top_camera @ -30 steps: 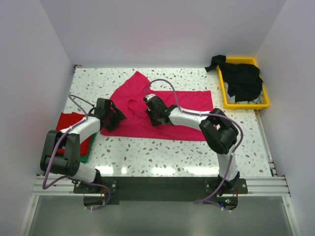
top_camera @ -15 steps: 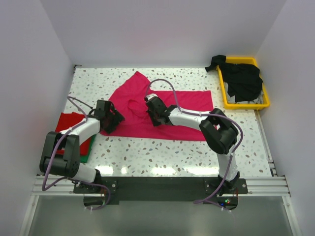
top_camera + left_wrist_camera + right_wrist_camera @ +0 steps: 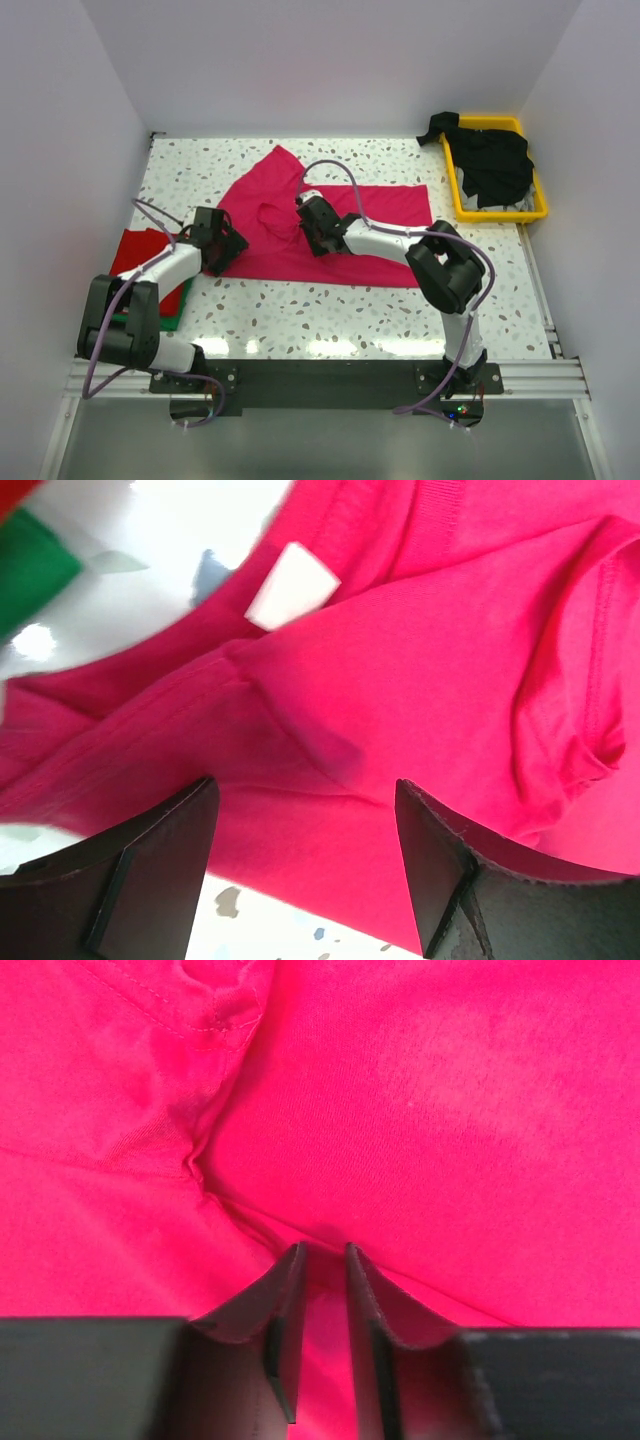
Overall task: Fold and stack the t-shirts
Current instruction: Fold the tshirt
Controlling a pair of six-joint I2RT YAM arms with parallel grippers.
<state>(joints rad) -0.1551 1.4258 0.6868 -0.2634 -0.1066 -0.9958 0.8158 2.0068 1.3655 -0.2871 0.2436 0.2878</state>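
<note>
A magenta-pink t-shirt [image 3: 365, 245] lies spread on the speckled table [image 3: 330, 310], one sleeve pointing to the back. My left gripper [image 3: 233, 247] is open just over its left hem; in the left wrist view [image 3: 305, 870] the cloth [image 3: 430, 670] and a white label [image 3: 292, 585] lie between and beyond the fingers. My right gripper [image 3: 305, 214] is opening at a raised fold of the magenta-pink t-shirt near its middle; the right wrist view [image 3: 322, 1255] shows the cloth [image 3: 450, 1110] between the fingertips. A red t-shirt [image 3: 140, 250] lies folded on a green t-shirt [image 3: 176, 318] at the left edge.
A yellow plastic tray [image 3: 497, 212] at the back right holds black t-shirts [image 3: 492, 162], one hanging over its back left corner. White walls close the table at the back and both sides. A green corner [image 3: 30, 570] shows in the left wrist view.
My left gripper has drawn back a little to the left, toward the shirt's left hem. The right gripper has stayed on its fold, barely moved.
</note>
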